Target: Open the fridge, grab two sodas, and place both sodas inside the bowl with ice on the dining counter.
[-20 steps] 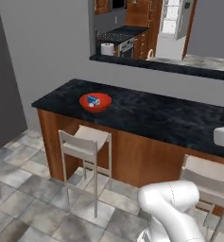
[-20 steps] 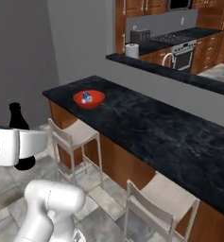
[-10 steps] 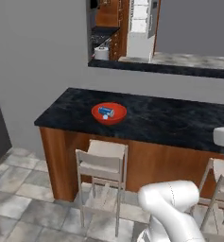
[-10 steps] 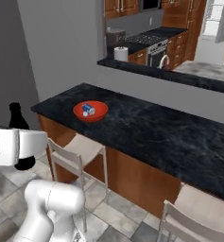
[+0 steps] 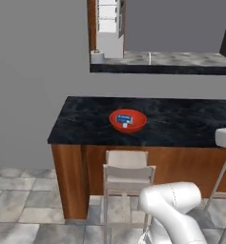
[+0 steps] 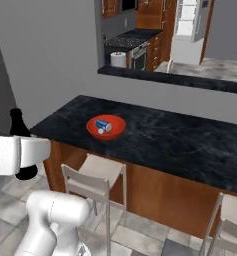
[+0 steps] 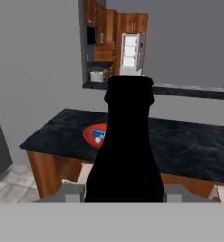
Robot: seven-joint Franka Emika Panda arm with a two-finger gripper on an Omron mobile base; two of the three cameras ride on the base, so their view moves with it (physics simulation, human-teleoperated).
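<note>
Base has swung to face the counter (image 5: 190, 121) squarely | end effector (image 7: 124, 191) clamped on bottle (image 7: 125, 151), well short of counter | can (image 6: 102, 126) in bowl (image 6: 106, 127) | risk: bottle knocking bowl or stool (image 5: 127, 172) on approach.

Veined marble counter (image 5: 181, 121) — wooden base, matte black bottle (image 7: 125, 151)

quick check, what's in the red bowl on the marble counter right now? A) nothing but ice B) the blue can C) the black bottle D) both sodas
B: the blue can lies in the bowl on the dining counter, while the black bottle is held in the gripper, short of the counter.
</note>
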